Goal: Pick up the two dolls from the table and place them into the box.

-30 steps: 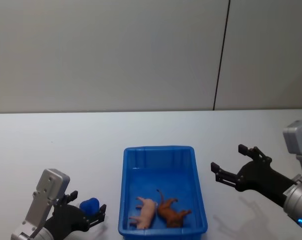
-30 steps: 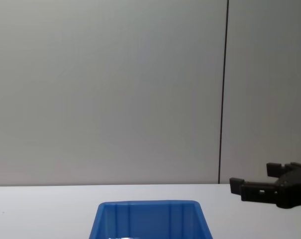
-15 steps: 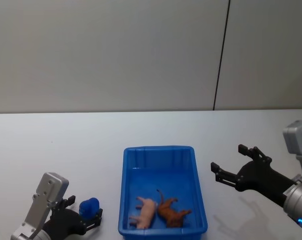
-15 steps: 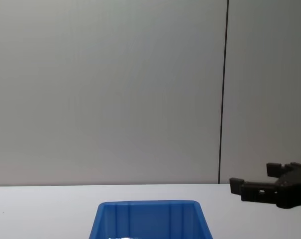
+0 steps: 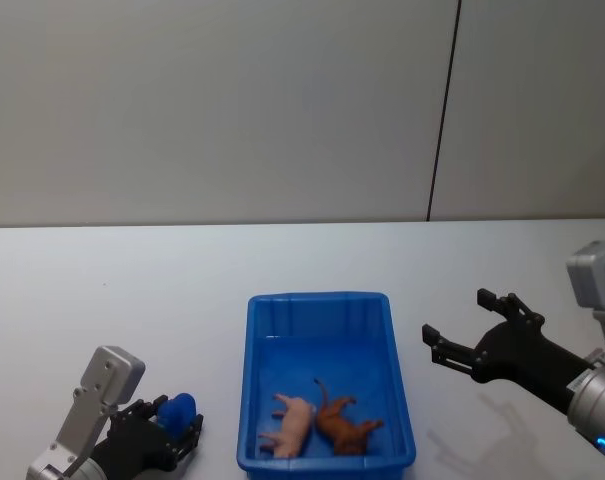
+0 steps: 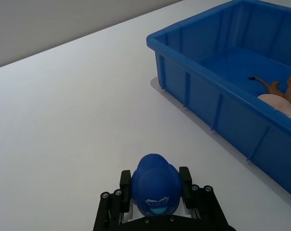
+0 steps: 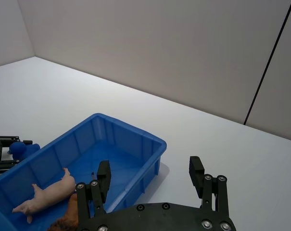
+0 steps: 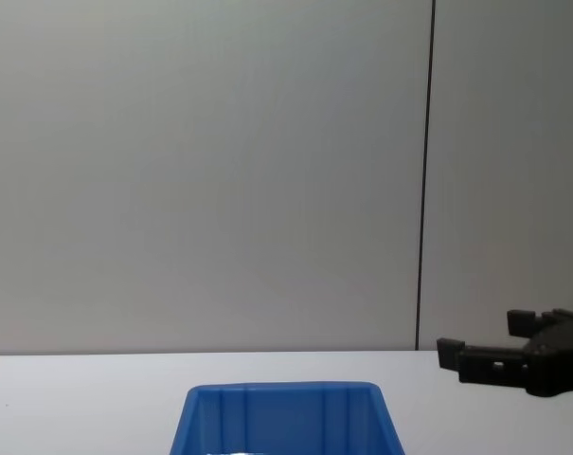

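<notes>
Dolls lie side by side inside the blue bin [image 5: 252, 400], low in the centre of the head view: a pink pig [image 5: 295, 424] on its side and a brown thin-legged animal [image 5: 344, 430] touching it on the right, both at the bin's near end. The bin rests on the white surface [image 5: 132, 290], its ribbed walls and rounded rim plain in the left wrist view [image 6: 208, 103], where the pig [image 6: 279, 102] and the brown animal [image 6: 280, 88] peek over the rim at the right edge. In the right wrist view the pig [image 7: 49, 196] stretches across the bin floor in the lower left of the frame, with a bit of the brown animal [image 7: 67, 219] just below it.

At the lower left of the head view the left tool [image 5: 177, 430] is clenched on a small blue rounded toy [image 5: 179, 409], low over the surface and apart from the bin's left wall. The left wrist view shows that toy [image 6: 155, 184] pinched between the two fingers [image 6: 185, 176] at bottom centre.

At the right of the head view the right tool [image 5: 462, 330] hangs released, jaws spread wide, beside the bin's right wall and grasping nothing. The chest view has it [image 8: 480, 346] at the right edge, above the bin's far rim [image 8: 286, 389]
</notes>
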{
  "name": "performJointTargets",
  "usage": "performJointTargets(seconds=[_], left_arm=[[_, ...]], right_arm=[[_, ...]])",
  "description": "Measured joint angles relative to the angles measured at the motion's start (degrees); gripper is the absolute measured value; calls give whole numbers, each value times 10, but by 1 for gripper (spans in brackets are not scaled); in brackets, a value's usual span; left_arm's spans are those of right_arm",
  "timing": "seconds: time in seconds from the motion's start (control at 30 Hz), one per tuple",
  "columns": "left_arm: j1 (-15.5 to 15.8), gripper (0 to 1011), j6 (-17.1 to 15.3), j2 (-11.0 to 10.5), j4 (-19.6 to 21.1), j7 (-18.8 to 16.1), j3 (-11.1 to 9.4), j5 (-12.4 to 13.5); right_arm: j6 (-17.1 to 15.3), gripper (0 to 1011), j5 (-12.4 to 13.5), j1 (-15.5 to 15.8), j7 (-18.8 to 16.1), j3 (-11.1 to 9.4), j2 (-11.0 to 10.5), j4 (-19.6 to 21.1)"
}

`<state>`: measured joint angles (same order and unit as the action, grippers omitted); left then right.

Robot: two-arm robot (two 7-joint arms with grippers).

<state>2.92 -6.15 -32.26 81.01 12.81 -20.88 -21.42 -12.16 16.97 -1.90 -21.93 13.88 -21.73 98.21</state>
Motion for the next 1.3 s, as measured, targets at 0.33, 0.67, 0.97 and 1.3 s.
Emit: performJointTargets(seconds=[0.33, 0.67, 0.97, 1.3], left_arm=[[5, 544, -5, 4, -1, 6, 0, 7], [21, 486, 4, 14, 19, 7, 2, 21], [50, 421, 17, 32, 43, 13, 3, 46], [85, 571, 29, 61, 55, 34, -5, 74]], right_arm=[[0, 1001, 0, 0, 0, 0, 0, 0], [0, 1001, 0, 0, 0, 0, 0, 0], [0, 1001, 0, 0, 0, 0, 0, 0], [0, 1001, 0, 0, 0, 0, 0, 0]])
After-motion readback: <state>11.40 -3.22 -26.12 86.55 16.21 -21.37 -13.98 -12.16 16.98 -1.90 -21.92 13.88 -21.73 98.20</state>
